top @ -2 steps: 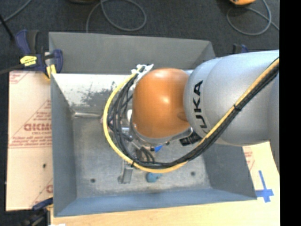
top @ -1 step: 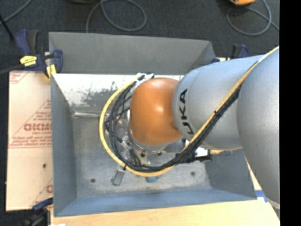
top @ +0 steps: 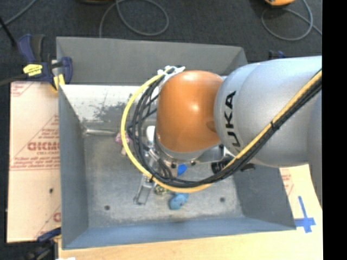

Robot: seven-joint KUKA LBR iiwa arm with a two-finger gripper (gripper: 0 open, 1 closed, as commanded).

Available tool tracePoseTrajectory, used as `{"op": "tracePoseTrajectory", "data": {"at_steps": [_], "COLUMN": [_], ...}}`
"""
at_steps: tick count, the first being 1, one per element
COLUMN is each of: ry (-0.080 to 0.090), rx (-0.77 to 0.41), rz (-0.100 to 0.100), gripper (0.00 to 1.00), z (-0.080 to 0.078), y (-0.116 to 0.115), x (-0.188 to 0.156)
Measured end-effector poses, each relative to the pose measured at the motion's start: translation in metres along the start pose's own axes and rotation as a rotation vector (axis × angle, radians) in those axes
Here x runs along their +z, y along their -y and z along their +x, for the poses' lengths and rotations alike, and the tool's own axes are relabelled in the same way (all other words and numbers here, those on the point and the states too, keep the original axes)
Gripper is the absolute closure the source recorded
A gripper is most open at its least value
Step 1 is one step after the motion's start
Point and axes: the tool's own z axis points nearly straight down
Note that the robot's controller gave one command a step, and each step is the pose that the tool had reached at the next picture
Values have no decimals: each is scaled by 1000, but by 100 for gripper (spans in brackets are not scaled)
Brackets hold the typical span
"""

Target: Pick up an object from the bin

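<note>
**Fig. — Arm low in bin: approach step, nothing gripped yet**

Top view. The arm comes in from 3 o'clock. Its orange cover, w/ looped cables, hides the middle of the grey bin. The gripper pokes out below the cover at approx. 7 o'clock, tip low over the bin floor. Whether the fingers are apart or together can't be told, & no thing shows between them.

Nearest candidates:
- **Blue lump**: on the floor at approx. 6 o'clock of the cover, near the gripper at its 4 o'clock, not touching it.
- **Small dark-and-yellow bit**: lies between the gripper and the blue lump.
- **Pinkish scrap**: sits at 9 o'clock by the cables, mostly hidden.

Judged step: descent/positioning, pick not yet made. Next move, prob.: settle on one item (the blue lump looks easiest), centre over it, close on it, then lift straight up, clear of the bin walls.
</note>
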Motion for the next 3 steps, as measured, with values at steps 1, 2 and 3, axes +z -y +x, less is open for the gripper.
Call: {"op": "tracePoseTrajectory", "data": {"at_steps": [1,2,3], "ry": [12,4,8], "rx": [-88,102,37], "rz": [-8,-4,-5], "gripper": [0,0,0], "z": [-9,-19,-20], "y": [4,22,36], "x": [-32,-21,-13]}}
